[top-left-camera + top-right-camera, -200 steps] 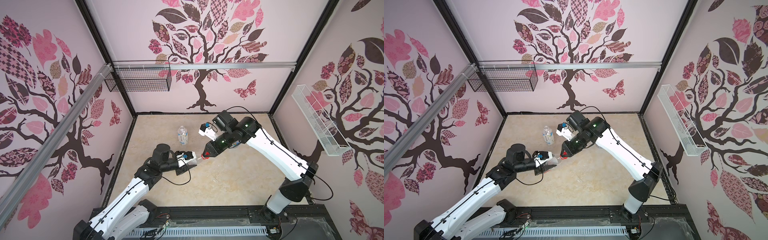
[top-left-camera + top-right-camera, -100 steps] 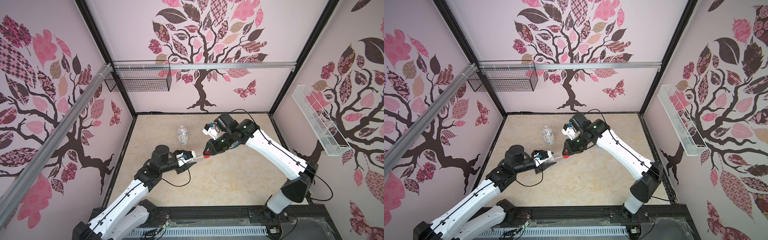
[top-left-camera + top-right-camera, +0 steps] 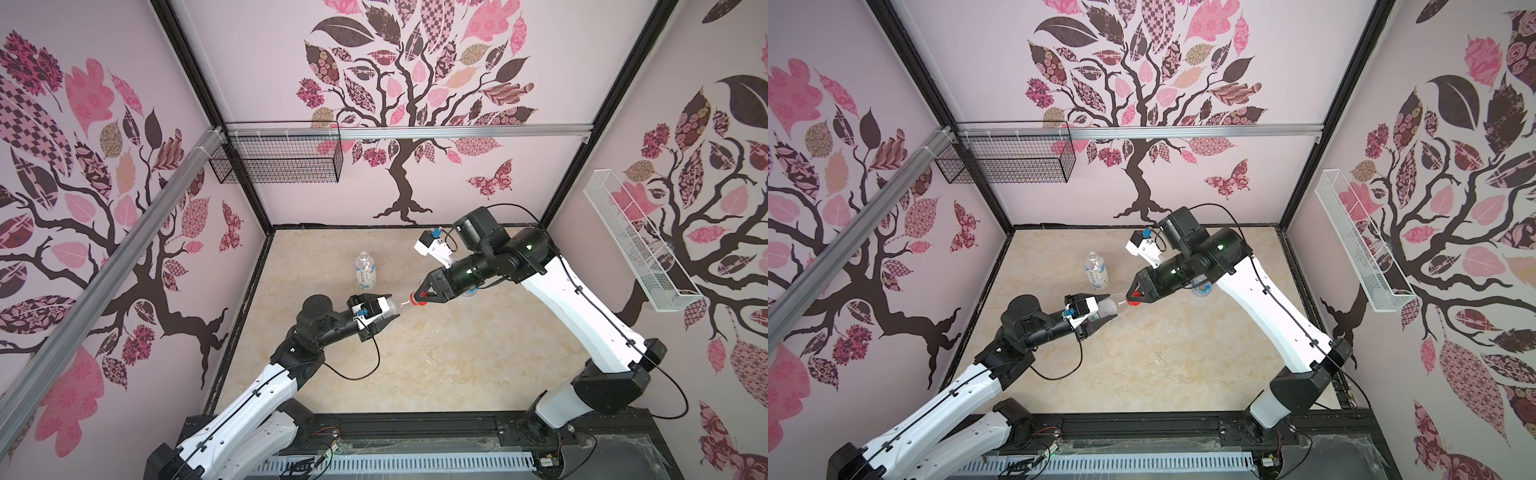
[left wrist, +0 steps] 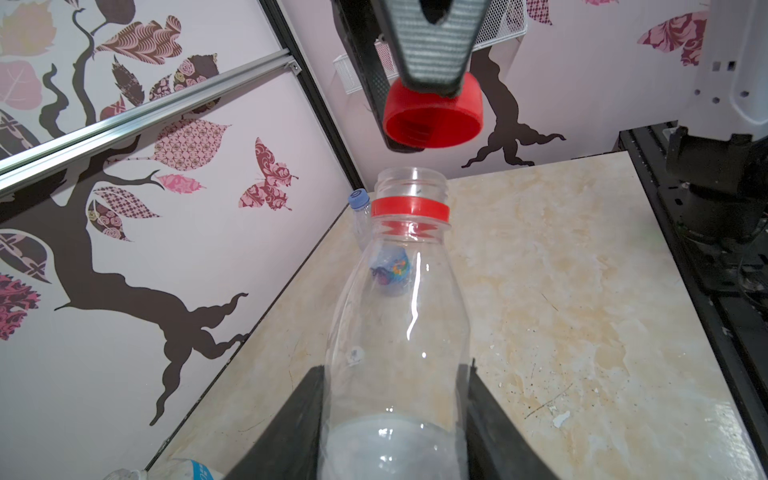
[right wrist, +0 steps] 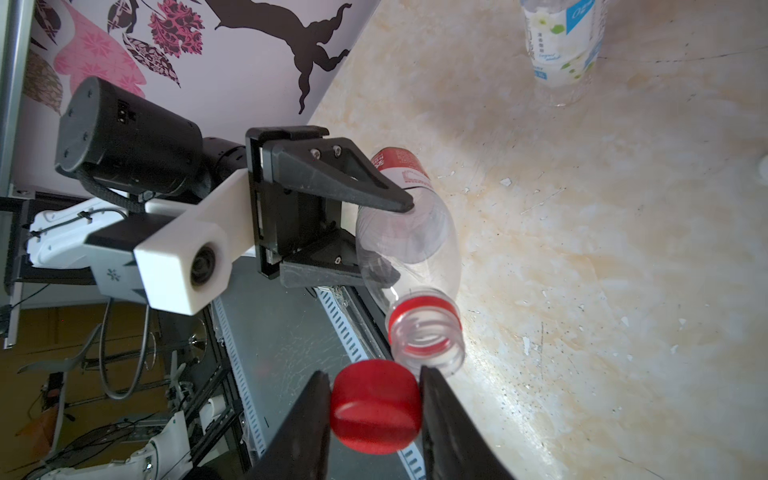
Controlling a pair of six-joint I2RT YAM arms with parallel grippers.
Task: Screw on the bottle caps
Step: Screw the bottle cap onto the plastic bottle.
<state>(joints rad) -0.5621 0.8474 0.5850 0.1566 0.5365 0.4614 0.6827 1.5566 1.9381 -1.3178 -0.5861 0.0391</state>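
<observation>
1 small round red plastic cap (image 5: 376,409) is being pinched by the right gripper (image 5: 374,374) just off the open neck of the clear red-labelled plastic bottle (image 4: 395,311) that the left gripper (image 4: 392,368) is clamping.

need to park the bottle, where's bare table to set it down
Bare: the near half of the beige marbled table, between the arm bases, and the far left corner behind the tall clear white-and-blue-labelled bottle. Crowded: the middle, where the left tool holds a clear red-labelled bottle up to the right tool and its red plastic cap.
</observation>
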